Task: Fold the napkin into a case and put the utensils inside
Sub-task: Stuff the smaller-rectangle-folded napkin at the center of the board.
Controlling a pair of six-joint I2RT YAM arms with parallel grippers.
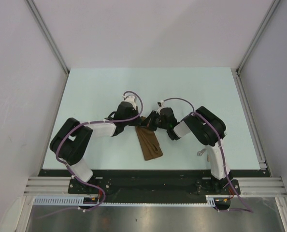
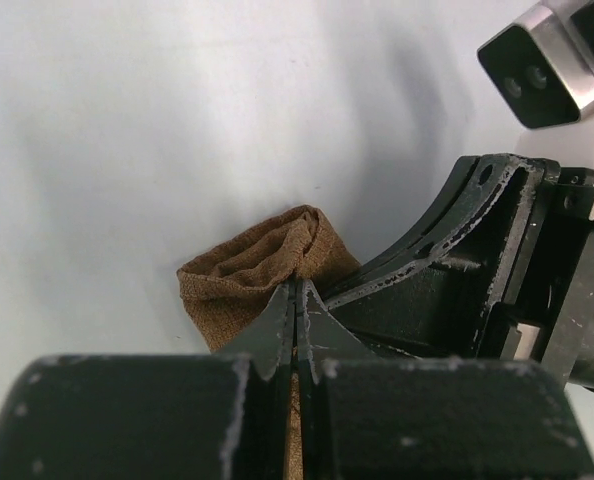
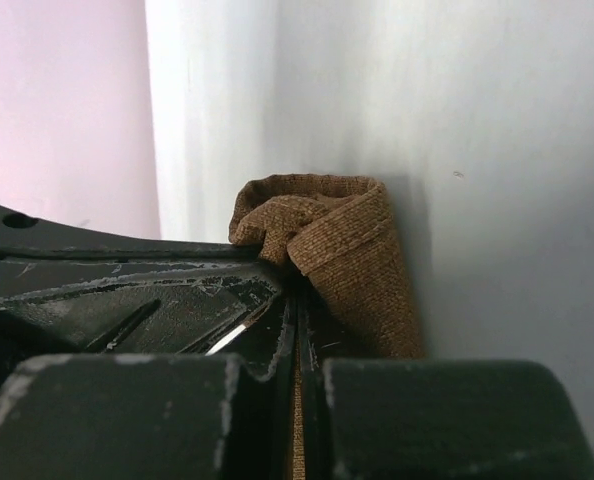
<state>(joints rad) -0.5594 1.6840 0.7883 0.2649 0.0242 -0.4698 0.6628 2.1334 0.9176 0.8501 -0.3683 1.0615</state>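
Together at mid-bench, the left gripper (image 1: 139, 123) and the right gripper (image 1: 152, 123) meet tip to tip over the far end of the napkin (image 1: 149, 143). Each pair of jaws is pressed flat on a fold of the cloth. From the jaws, the napkin's long axis runs back toward the near edge of the bench (image 1: 109, 87), leaning slightly toward the right corner. Neither arm is nearer. Folded into a narrow dark-brown strip, the coarse-woven napkin bunches at the gripped end into a creased, rolled mouth.
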